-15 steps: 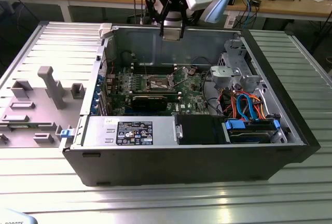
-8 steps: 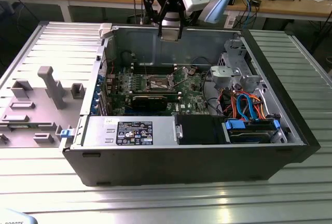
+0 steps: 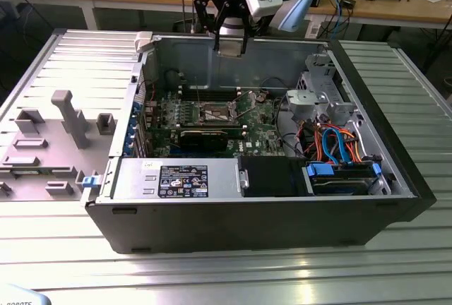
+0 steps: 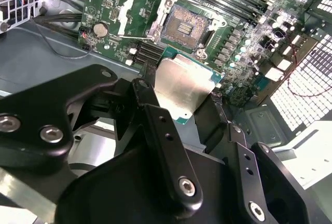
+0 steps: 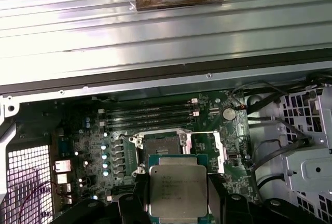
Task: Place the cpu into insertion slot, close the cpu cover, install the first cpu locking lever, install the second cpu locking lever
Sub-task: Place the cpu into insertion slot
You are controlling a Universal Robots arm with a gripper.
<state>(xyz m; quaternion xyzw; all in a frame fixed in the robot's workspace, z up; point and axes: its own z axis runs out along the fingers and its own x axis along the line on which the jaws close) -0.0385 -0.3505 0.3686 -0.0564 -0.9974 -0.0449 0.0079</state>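
My gripper (image 3: 231,35) hangs above the open computer case, over its back wall, shut on the cpu (image 3: 231,46). In both wrist views the cpu (image 4: 182,85) (image 5: 176,190) is a flat silver square clamped between the black fingers (image 4: 147,95), silver top showing. Below it on the green board lies the insertion slot (image 4: 185,26) (image 5: 162,144) (image 3: 217,113), dark, square and bare. The cpu cover (image 4: 139,10) (image 5: 219,150) stands swung open beside the slot, with thin metal levers raised next to it. The cpu is well above the board and touches nothing else.
A long black graphics card (image 3: 205,138) sits just in front of the slot. Memory slots (image 5: 150,114) run along its far side. A drive cage with orange and blue cables (image 3: 332,132) fills the exterior view's right. The power supply (image 3: 180,180) lines the front.
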